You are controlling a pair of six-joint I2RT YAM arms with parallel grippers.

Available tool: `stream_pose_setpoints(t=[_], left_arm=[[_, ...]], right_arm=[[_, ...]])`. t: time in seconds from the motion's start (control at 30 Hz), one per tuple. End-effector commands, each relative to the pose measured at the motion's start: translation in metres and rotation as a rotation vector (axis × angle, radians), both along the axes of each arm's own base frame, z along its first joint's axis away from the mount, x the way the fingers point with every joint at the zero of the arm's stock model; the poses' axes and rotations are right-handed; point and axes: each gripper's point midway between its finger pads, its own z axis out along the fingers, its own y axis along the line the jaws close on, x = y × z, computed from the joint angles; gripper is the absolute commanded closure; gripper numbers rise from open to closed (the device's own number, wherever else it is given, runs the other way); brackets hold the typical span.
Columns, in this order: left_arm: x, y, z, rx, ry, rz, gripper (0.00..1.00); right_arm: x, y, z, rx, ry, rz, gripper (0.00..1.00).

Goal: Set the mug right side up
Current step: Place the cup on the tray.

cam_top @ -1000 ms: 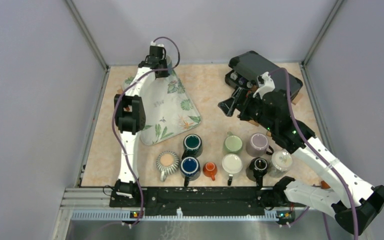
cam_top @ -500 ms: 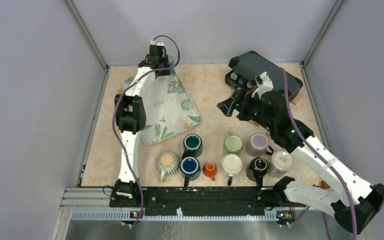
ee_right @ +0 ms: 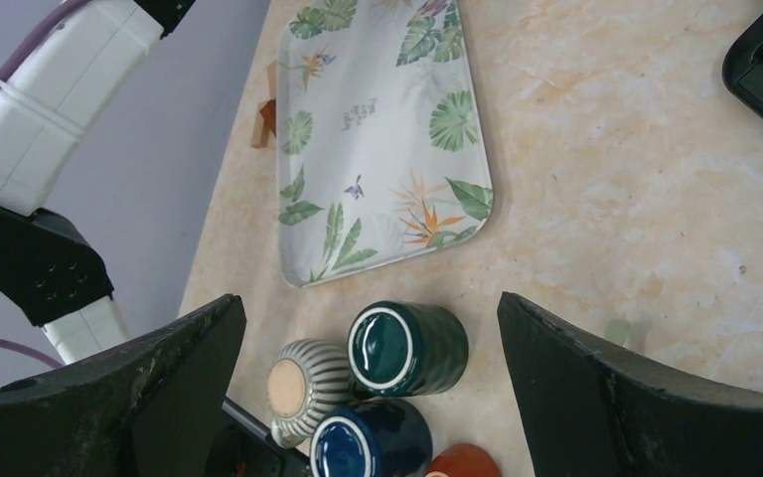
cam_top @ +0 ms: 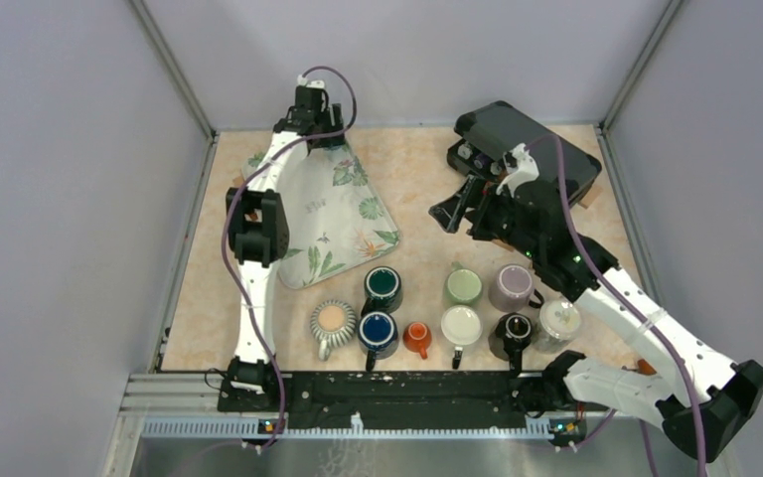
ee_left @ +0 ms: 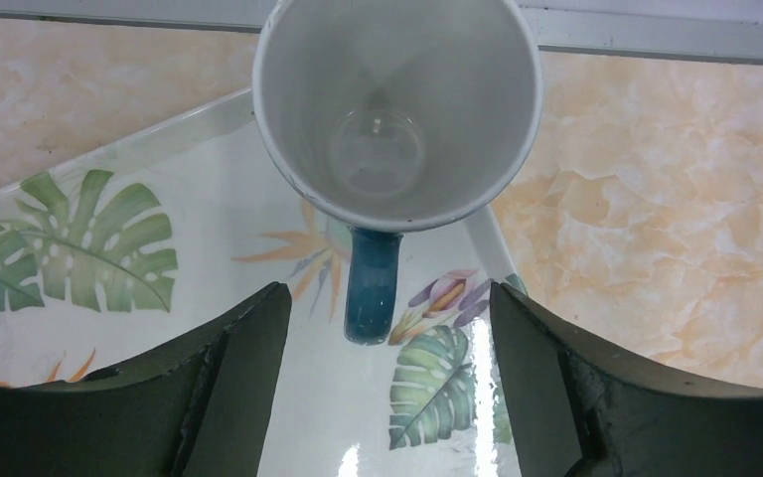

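Tray (ee_left: 209, 189) as the landmark: off its right side the right tool (ee_right: 368, 308) hangs wide open over the table (ee_right: 606, 149), holding nothing. At the tray's far corner the left tool (ee_left: 387, 298) is spread, jaws clear of the mug (ee_left: 397, 109). The mug stands mouth-up just beyond, its handle pointing back between them. The left arm is far nearer, and the job looks done.

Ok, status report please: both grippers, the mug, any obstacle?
Left gripper open, clear of the mug. Right gripper open, empty. Mug upright on the tray, mouth up. No obstacle seen beside it.
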Motion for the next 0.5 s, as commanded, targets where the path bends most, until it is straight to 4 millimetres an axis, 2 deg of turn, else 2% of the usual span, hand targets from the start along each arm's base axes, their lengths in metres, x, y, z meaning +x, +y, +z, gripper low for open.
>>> stream_pose_setpoints(t=[0.0, 0.13, 0.27, 0.3, 0.4, 0.47], left_arm=[[-0.004, 0.003, 0.096, -0.046, -0.17, 0.009, 0.14], [-0.024, -0.004, 0.116, -0.107, -0.185, 0.001, 0.02], [-0.053, -0.022, 0.13, -0.184, -0.182, -0.036, 0.02], [-0.064, -0.024, 0.126, -0.198, -0.164, -0.041, 0.02], [-0.095, -0.039, 0.138, -0.251, -0.165, -0.08, 0.02], [-0.115, -0.048, 0.138, -0.271, -0.15, -0.103, 0.02]], right_arm=[[0.005, 0.002, 0.001, -0.016, -0.007, 0.009, 0.01], [0.009, 0.002, -0.013, -0.084, 0.036, 0.011, 0.01], [0.013, -0.003, -0.03, -0.164, 0.084, -0.01, 0.01], [0.014, -0.004, -0.035, -0.181, 0.095, -0.014, 0.01], [0.012, -0.006, -0.054, -0.238, 0.143, -0.013, 0.01], [0.007, -0.006, -0.069, -0.282, 0.172, -0.011, 0.01]])
